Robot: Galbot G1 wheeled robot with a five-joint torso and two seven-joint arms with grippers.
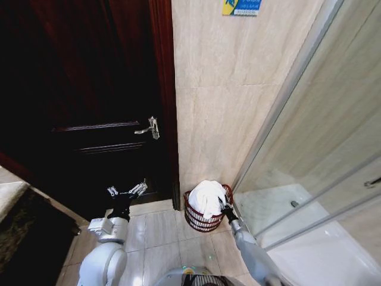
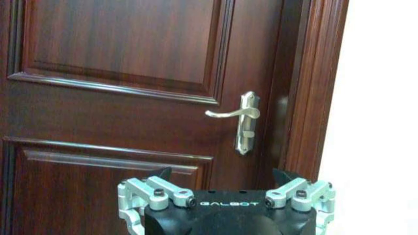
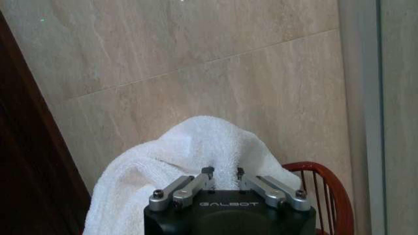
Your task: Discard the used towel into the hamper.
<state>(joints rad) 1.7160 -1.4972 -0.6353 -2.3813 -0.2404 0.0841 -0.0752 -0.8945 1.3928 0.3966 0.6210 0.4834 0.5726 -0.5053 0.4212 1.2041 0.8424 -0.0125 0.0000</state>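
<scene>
Hamper: stands on the tiled floor in the lower centre of the head view, against the beige wall, between the dark door to its left and the glass shower screen to its right.

Towel: white, heaped in the hamper and rising above the rim. In the right wrist view the towel mounds up directly in front of the gripper, with the hamper's red-brown rim showing at the lower right.

Right gripper: at the towel's right side, over the hamper's right rim, the arm reaching up from the lower right of the frame. In its own wrist view the right gripper has its fingers drawn close together, their tips pressed into the towel's front fold; the towel appears pinched between them.

Left gripper: held up in the lower left of the head view, well apart from the hamper, facing the door. In the left wrist view its fingers stand wide apart with nothing between them, below the door handle.
</scene>
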